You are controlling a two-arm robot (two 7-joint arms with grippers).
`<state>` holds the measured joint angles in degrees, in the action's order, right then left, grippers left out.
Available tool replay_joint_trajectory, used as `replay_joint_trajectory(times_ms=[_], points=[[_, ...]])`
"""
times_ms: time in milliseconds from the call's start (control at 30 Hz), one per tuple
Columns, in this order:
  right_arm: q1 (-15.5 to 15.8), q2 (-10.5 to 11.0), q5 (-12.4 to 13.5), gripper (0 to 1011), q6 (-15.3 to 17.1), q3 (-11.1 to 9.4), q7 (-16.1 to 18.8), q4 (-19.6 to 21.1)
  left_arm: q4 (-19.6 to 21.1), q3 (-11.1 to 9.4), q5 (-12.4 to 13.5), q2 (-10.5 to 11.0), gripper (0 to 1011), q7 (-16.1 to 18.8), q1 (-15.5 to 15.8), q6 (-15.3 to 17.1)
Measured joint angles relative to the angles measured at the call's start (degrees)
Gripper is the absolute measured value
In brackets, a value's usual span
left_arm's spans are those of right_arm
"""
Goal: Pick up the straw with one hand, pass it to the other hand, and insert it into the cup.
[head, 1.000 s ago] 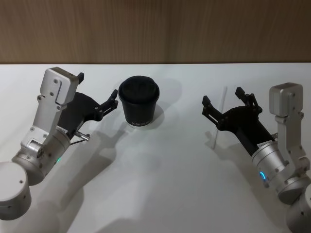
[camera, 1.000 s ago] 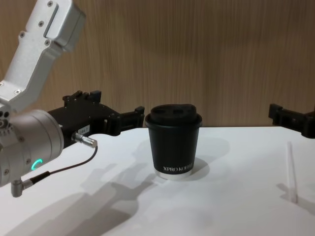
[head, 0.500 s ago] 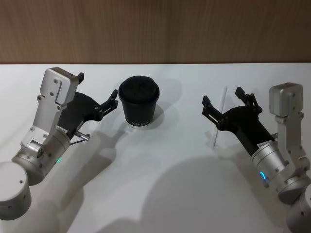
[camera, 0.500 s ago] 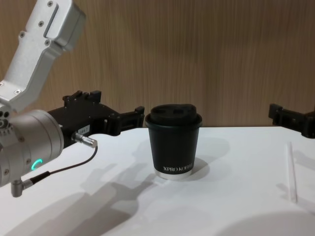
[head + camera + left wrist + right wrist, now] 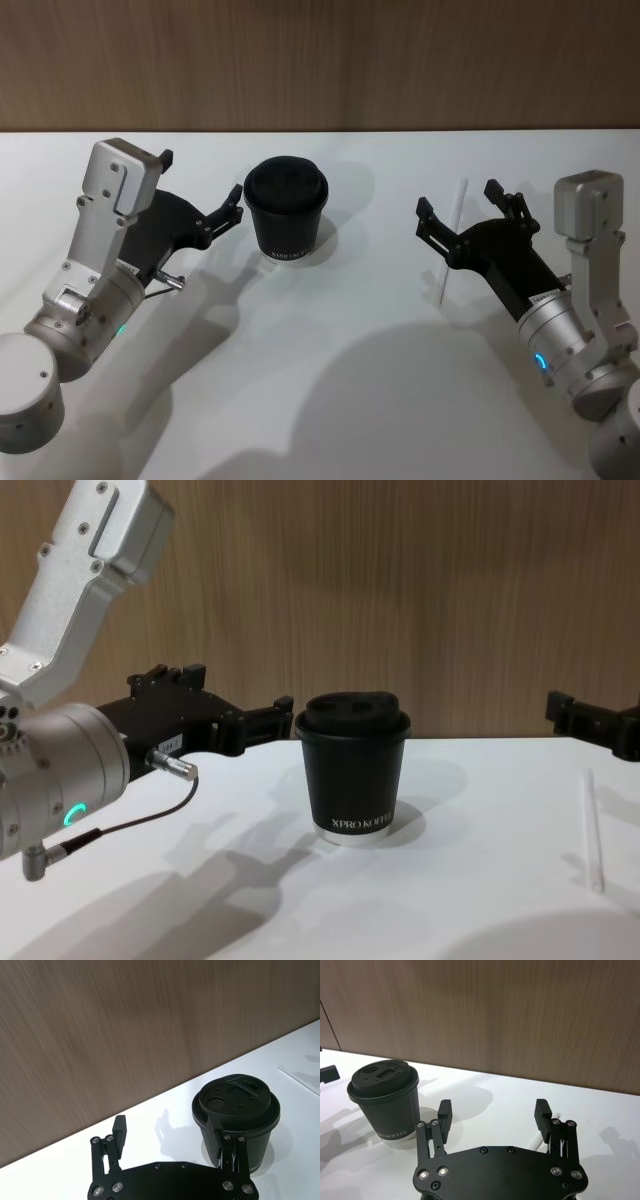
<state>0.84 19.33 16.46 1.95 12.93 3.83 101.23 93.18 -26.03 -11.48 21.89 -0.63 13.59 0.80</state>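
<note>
White table (image 5: 330, 400), cup (image 5: 356, 770) lettered "XPRO KOFFEE", straw (image 5: 451, 240) lying flat, left gripper (image 5: 200, 177) and right gripper (image 5: 459, 198) fingers apart

White table (image 5: 340, 300); brown wood-grain wall panel (image 5: 320, 60) rising behind far edge.

The head camera looks steeply down on the white table (image 5: 350, 310); the chest camera sits low, facing the wood-panelled wall (image 5: 450, 600). Wrist cameras ride close behind the left gripper (image 5: 167, 1130) and right gripper (image 5: 494, 1108); all four share the cup (image 5: 287, 215).
</note>
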Motion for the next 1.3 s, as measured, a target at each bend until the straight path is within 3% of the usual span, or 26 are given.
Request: replay_joint_trajectory(times_ms=[300, 633, 1300], points=[[0.32, 0.60, -0.81, 1001, 1.53, -0.41, -0.39, 1.89, 0.00, 0.00, 0.00, 0.00, 1003, 0.00, 0.00, 0.00], [0.60, 0.91, -2.28, 1001, 7.41, -0.92, -2.51, 5.64, 0.00, 0.00, 0.00, 0.00, 1003, 0.00, 0.00, 0.00], [-0.36, -2.83, -3.60, 1001, 20.01, 0.50, -6.49, 8.16, 0.00, 0.00, 0.00, 0.00, 1003, 0.00, 0.00, 0.00]])
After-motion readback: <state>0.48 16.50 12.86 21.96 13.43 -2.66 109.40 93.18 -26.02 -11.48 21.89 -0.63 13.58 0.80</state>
